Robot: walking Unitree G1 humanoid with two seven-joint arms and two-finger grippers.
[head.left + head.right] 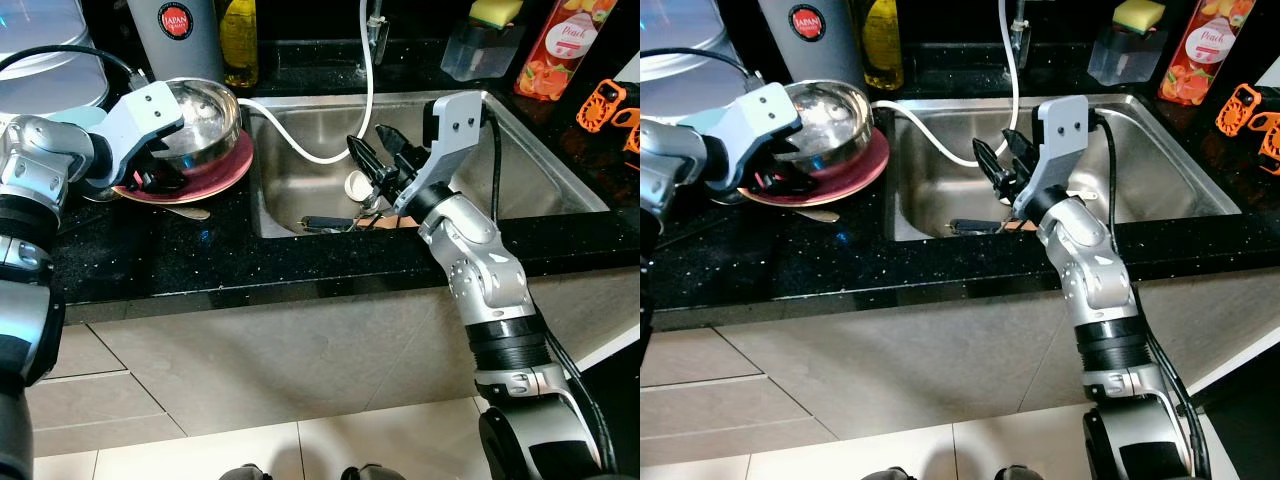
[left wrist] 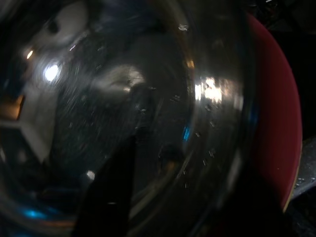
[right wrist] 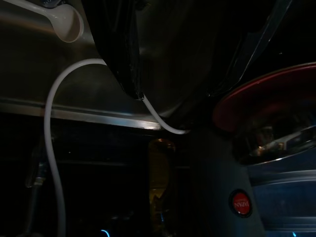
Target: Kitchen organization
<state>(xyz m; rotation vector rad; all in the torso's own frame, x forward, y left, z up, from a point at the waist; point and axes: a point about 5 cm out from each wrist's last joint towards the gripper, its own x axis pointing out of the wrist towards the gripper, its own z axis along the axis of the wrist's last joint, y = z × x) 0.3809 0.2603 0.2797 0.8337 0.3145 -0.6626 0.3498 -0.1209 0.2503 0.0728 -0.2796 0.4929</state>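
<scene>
A stainless sink sits sunk into the speckled black stone table, with beige cabinet fronts directly below it and pale floor tiles beneath those, small lights glinting off the stone beside it.

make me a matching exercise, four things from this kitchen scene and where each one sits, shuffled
Things:
1. steel bowl
2. white spoon
3. sponge
4. juice bottle

Places:
A. in the sink
B. on the clear container behind the sink
C. on the red plate
D. on the counter behind the sink's right corner

Pairs: 1-C, 2-A, 3-B, 4-D
</scene>
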